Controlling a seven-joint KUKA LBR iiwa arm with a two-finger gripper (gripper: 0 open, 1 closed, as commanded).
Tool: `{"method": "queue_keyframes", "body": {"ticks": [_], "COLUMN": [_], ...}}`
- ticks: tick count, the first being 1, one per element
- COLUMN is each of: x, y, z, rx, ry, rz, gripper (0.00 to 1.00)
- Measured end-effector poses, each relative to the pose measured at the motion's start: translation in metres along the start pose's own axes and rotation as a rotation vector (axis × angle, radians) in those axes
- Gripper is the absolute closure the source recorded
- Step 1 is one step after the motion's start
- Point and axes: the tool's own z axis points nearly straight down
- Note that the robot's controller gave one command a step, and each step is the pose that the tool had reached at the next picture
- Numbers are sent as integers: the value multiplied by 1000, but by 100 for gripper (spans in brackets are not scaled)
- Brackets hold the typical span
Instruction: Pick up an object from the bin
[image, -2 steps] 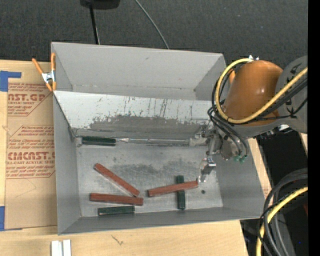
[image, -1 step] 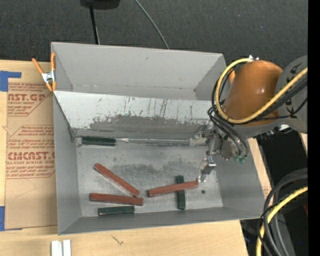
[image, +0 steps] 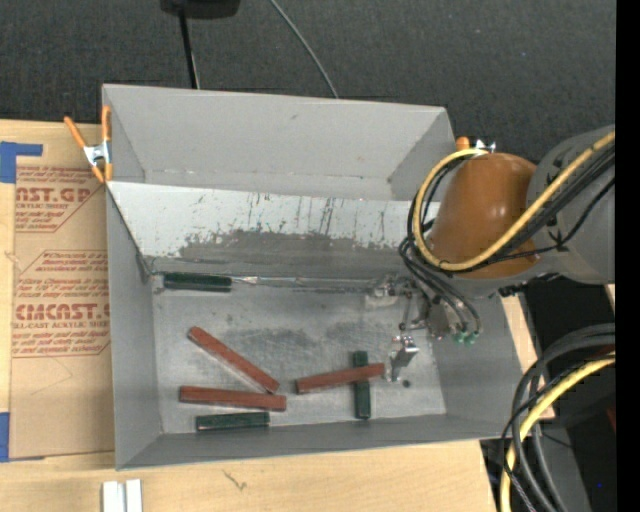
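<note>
My gripper (image: 402, 362) hangs low at the right side of the bin, its metal fingertips just right of the end of a reddish-brown stick (image: 338, 378) lying flat on the floor. A short dark green stick (image: 360, 397) lies just below and left of the fingertips, pointing toward the front wall. Nothing shows between the fingers.
Two more reddish-brown sticks (image: 232, 359) (image: 232, 398) lie at the front left, with a dark green stick (image: 232, 422) along the front wall. Another dark green stick (image: 197, 283) rests by the back wall at the left. The arm's orange cover and cables stand over the bin's right wall.
</note>
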Motion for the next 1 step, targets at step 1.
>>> {"method": "queue_keyframes", "body": {"ticks": [1], "x": [-11], "y": [1], "z": [70], "rx": [2], "ry": [-17], "rz": [0], "gripper": [100]}}
